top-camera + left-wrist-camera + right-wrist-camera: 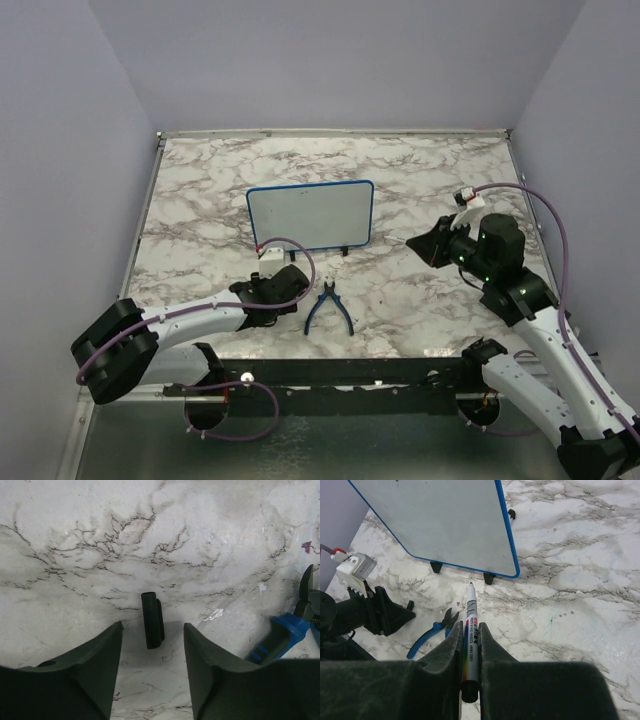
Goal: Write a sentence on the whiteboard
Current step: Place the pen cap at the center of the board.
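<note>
While the whiteboard [310,215] stands upright on its small black feet toward the middle of the marble table [430,180], its blue-framed face turned to the arms, both arms sit on the near side of it. The left gripper [152,626] hangs low over the tabletop in front of the board's left end, its 2 fingers spread apart and holding nothing. A short black cap [152,620] lies flat on the marble in the gap between the fingertips, touching neither. Just to the right of that gripper lie pliers [328,308] with blue handles, their jaws pointing toward the board. The right gripper [470,627] hovers off the board's right end and is clamped narrowly on a marker [471,610], a white barrel with coloured print and a black back end. The marker's bare tip points forward and down toward the foot of the board's lower right edge, near it but apart from it. From the right wrist view the board's surface reads as plain grey-white.
</note>
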Robot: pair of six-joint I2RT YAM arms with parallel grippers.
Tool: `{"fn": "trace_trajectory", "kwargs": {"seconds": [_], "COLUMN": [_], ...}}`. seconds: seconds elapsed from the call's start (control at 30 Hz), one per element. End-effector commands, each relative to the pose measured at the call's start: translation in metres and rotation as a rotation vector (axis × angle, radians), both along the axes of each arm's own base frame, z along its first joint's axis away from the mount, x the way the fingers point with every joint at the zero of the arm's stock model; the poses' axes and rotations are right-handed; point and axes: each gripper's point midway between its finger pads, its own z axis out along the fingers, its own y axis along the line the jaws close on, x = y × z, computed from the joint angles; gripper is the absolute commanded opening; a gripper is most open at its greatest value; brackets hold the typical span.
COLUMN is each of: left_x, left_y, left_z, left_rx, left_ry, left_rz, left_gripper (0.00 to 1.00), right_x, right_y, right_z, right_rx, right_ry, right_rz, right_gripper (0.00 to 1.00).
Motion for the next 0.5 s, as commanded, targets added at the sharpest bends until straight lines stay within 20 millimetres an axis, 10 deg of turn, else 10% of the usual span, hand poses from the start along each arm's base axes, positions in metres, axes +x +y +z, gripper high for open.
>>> {"fn": "trace_trajectory", "kwargs": {"seconds": [0.0, 0.17, 0.47], "left_x": [-0.001, 0.005, 0.033], "left_y": [-0.007, -0.022, -0.031], "left_z": [0.001, 0.029, 0.143], "left_rx": [-0.038, -0.085, -0.176], "left_ry": [0.011, -0.010, -0.112], "left_rz": [-0.013, -0.067, -0.249], "left_gripper": [0.61, 0.93, 0.93], "right_x": [-0.005, -0.007, -0.007], "right_y": [0.005, 0.002, 0.011], "right_z": [-0.001, 0.008, 0.031], "right_rx": [0.011, 0.019, 0.078], "right_ry": [-0.012, -0.038, -0.106], "right_rz": [0.029, 0.021, 0.043], "right_gripper": [0.00, 0.01, 0.01]}}
